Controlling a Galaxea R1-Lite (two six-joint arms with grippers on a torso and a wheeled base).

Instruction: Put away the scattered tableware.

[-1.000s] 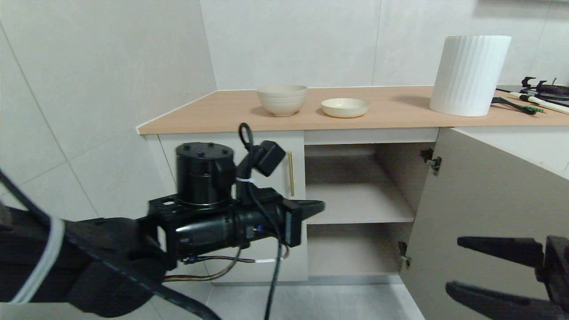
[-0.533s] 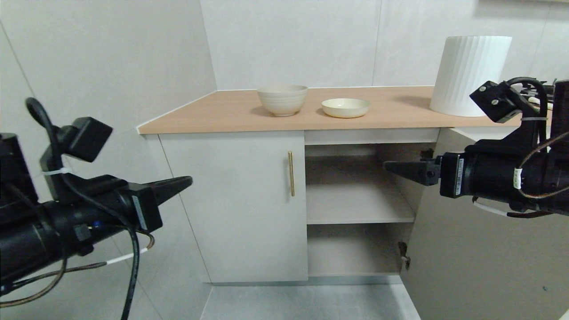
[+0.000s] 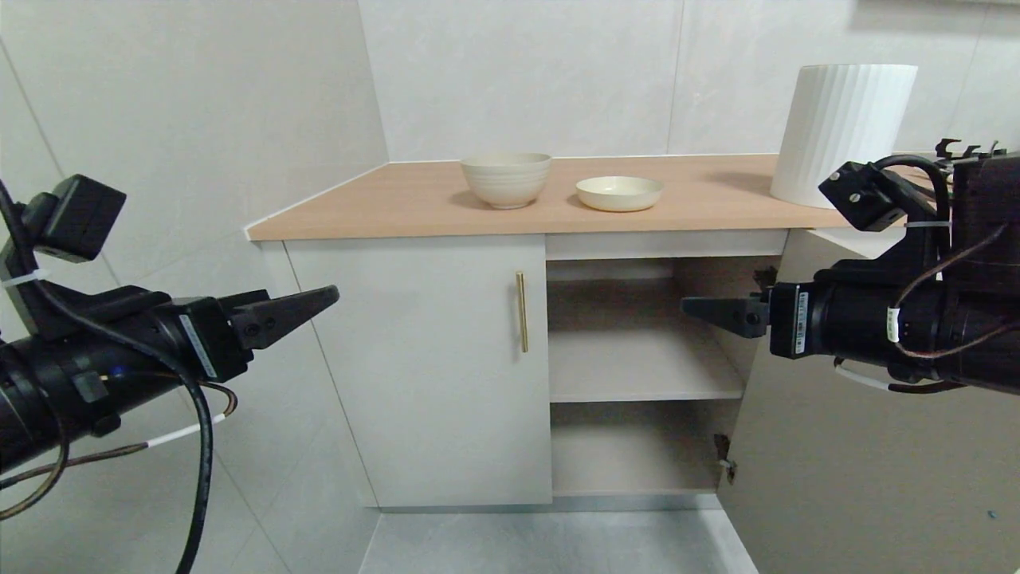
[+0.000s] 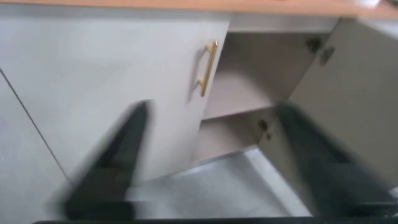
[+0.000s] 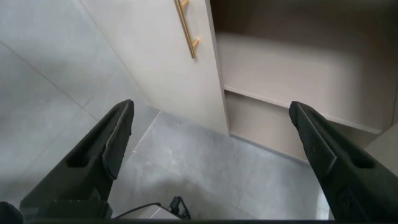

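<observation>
**Both grippers open before the cupboard; tableware on the worktop**

Nearest, the left gripper (image 3: 315, 303) hangs at 9 o'clock in the head view, in front of the pale tiled wall (image 3: 199, 119). Seen side-on there, its fingers overlap. The left wrist view shows them spread wide with nothing between them.

The right gripper (image 3: 705, 309) sits at 3 o'clock, level with the open compartment, and its arm is cut off by the picture's edge. In the right wrist view its fingers (image 5: 106, 155) are also parted wide and empty.

Beyond them the grey tiled floor (image 3: 550, 542) meets the white cupboard (image 3: 414, 367). The left door is closed and carries a slim brass handle (image 3: 521, 311). The open right door (image 3: 837, 462) is swung outward and runs out of the picture. Inside is a pale shelf (image 3: 637, 367); the back of the lower compartment is pale and visible.

On the wood-tone worktop (image 3: 382, 207) stands the ribbed cream bowl (image 3: 506, 179), upright, its inside hidden. At its 3 o'clock, near but apart, lies the shallow cream dish (image 3: 619, 193).

Further toward 3 o'clock stands a tall white ribbed cylinder (image 3: 841, 135), its lower corner covered by the right arm. The black stove grate (image 3: 968, 149) behind it is mostly hidden.
</observation>
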